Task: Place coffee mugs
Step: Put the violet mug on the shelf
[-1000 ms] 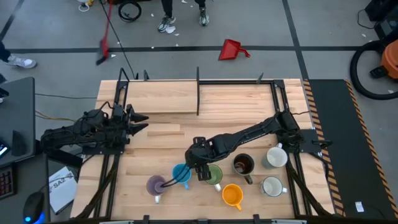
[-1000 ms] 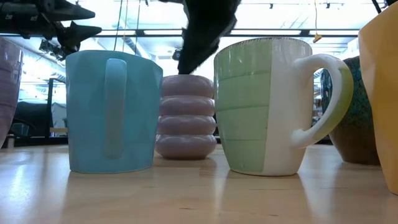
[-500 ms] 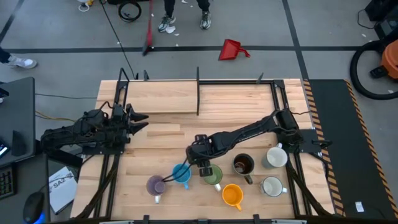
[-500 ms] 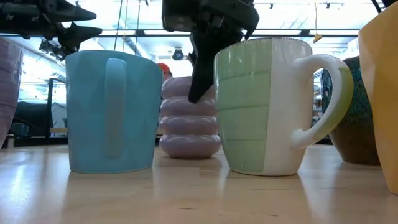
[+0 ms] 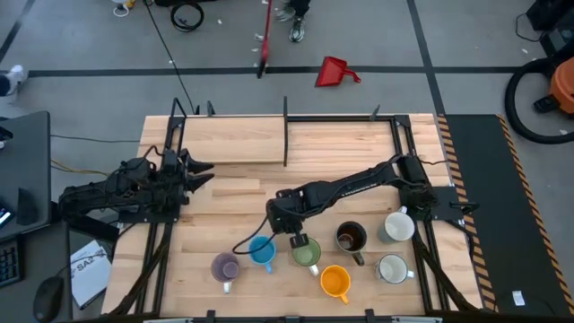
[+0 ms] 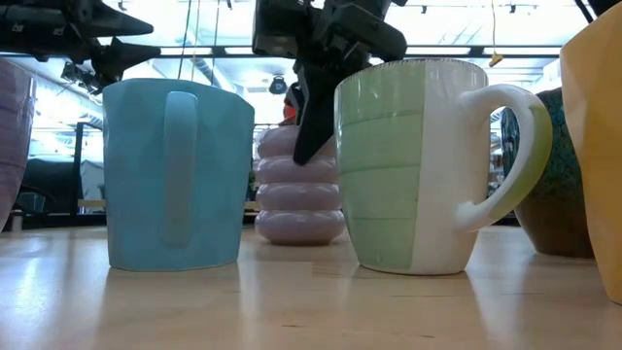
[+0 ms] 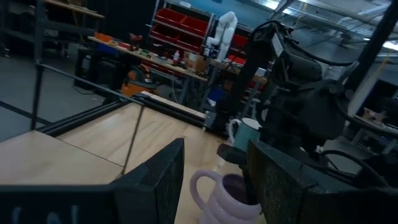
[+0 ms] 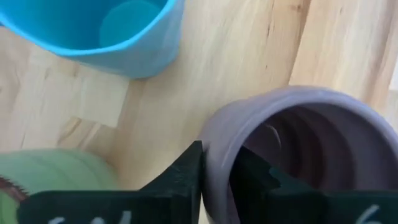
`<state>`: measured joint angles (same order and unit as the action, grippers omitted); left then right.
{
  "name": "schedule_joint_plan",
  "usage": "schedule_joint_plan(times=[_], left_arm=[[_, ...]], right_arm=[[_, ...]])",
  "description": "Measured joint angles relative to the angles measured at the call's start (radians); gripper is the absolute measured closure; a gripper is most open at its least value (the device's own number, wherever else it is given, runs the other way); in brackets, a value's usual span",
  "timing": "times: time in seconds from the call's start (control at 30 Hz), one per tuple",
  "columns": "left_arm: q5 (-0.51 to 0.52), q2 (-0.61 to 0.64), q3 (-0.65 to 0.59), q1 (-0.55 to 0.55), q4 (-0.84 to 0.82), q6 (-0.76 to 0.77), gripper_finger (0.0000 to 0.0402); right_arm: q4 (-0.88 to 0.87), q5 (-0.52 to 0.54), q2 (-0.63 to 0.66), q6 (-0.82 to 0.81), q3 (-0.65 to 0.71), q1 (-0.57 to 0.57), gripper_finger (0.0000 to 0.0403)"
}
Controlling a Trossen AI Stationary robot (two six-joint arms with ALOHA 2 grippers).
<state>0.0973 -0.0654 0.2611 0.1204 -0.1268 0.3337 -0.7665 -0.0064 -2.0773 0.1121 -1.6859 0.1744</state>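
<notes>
A ribbed lilac mug (image 6: 299, 190) stands on the table behind the blue mug (image 5: 262, 253) and the green mug (image 5: 307, 253). My right gripper (image 8: 216, 160) is over it, shut on its rim; in the high view the gripper (image 5: 285, 224) hides this mug. A second lilac mug (image 5: 224, 266), an orange (image 5: 334, 282), a dark brown (image 5: 350, 237) and two white mugs (image 5: 395, 226) (image 5: 392, 267) stand in the near right part of the table. My left gripper (image 5: 199, 170) hovers open over the table's left side, apart from all mugs. My right gripper has the ribbed lilac mug's rim (image 8: 214, 140) between its two fingers, one finger (image 8: 186, 171) outside the wall and one (image 8: 252, 180) inside the mug. The fingers come from above, pointing down. The mug stands upright with its base (image 6: 299, 233) on the table.
Metal frame rails (image 5: 285, 135) border the far part of the table, where bare wood lies free. A red dustpan (image 5: 336, 72) and a broom handle (image 5: 265, 40) are on the floor beyond, with a person's feet there.
My right gripper has moved toward the table's far edge and come down, so that a finger now stands in front of the ribbed lilac mug's upper wall. A person with a broom has moved across the floor beyond the table.
</notes>
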Motion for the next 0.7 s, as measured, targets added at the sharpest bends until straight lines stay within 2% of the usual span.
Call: schedule_joint_plan(times=[0.17,0.5,0.7], left_arm=[[0.042,0.000,0.000,0.000,0.000,-0.004,0.0221],[0.049,0.000,0.000,0.000,-0.001,-0.006,0.0221],[0.049,0.000,0.000,0.000,-0.001,-0.005,0.0221]], right_arm=[[0.001,-0.032,0.000,0.083,0.000,-0.012,0.0347],[0.005,-0.065,0.001,0.189,-0.003,-0.017,0.0344],[-0.019,-0.096,0.000,0.226,-0.058,-0.016,0.0344]])
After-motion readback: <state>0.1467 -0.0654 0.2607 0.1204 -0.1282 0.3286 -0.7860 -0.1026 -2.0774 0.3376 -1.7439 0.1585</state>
